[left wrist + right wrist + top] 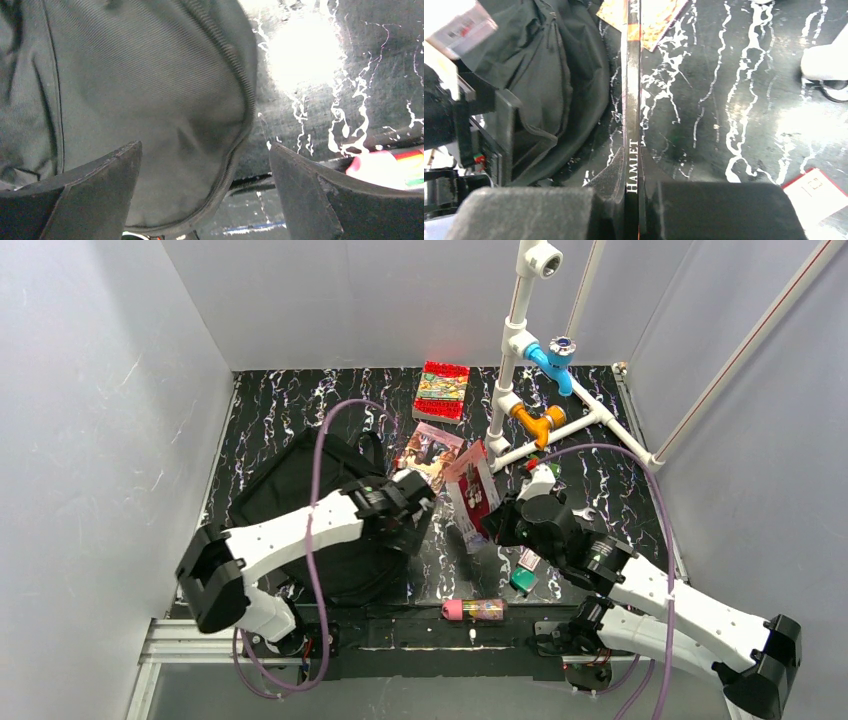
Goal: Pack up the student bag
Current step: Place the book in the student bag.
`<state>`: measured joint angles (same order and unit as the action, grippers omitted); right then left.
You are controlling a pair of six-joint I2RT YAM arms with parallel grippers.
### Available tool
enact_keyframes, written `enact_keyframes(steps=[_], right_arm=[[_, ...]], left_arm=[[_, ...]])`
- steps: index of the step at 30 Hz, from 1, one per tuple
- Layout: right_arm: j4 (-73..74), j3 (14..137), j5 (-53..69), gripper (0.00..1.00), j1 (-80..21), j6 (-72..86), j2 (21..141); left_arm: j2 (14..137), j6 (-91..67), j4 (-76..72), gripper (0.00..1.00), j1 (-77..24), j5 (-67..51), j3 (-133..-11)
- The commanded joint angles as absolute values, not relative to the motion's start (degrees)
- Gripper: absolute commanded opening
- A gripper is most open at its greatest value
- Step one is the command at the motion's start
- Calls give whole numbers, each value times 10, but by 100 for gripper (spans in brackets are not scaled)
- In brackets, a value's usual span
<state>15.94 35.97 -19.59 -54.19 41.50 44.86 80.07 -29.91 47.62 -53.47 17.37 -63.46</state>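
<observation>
Student bag (280,490) was found at 9 o'clock on the bench (270,410). Left end effector (205,160) was seen released over its rim. Hamlet book (633,100) was clenched edgewise by right end effector (634,200), presumably for slotting in.

Plain pale grey walls (90,390) are enclosing the scene on the left, far and right sides. A black tabletop (290,405) veined with white marbling is filling the space between them, and an aluminium rail (165,640) is running along its near edge. At the far right a white pipe frame (517,310) is standing upright, carrying a blue fitting (550,360) and an orange fitting (535,423). A thin rod (740,350) is slanting across the right wall. Light is glaring off the tabletop in a bright white patch (300,50).
</observation>
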Motion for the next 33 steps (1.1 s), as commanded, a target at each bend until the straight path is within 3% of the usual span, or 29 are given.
enact_keyframes(steps=[1,6,9,12,14,19,21,27,33], right_arm=[[198,367,-230,1,-545,378,423],[191,357,-218,1,-545,380,421],[187,356,-207,1,-545,379,424],[180,355,-195,1,-545,372,431],[174,361,-179,1,-545,363,440],[148,404,-43,1,-545,360,499],[111,418,46,1,-545,390,530],[-94,411,260,1,-546,574,631],[-172,401,317,1,-555,671,696]], left_arm=[[869,-308,511,98,-602,324,-685],[980,-357,616,97,-620,413,-741],[1001,-368,654,87,-624,449,-756],[980,-369,688,53,-624,499,-756],[947,-357,703,37,-624,510,-761],[796,-250,666,17,-612,397,-776],[754,-238,655,0,-583,355,-778],[690,-195,615,0,-489,319,-764],[713,-172,596,0,-474,319,-783]])
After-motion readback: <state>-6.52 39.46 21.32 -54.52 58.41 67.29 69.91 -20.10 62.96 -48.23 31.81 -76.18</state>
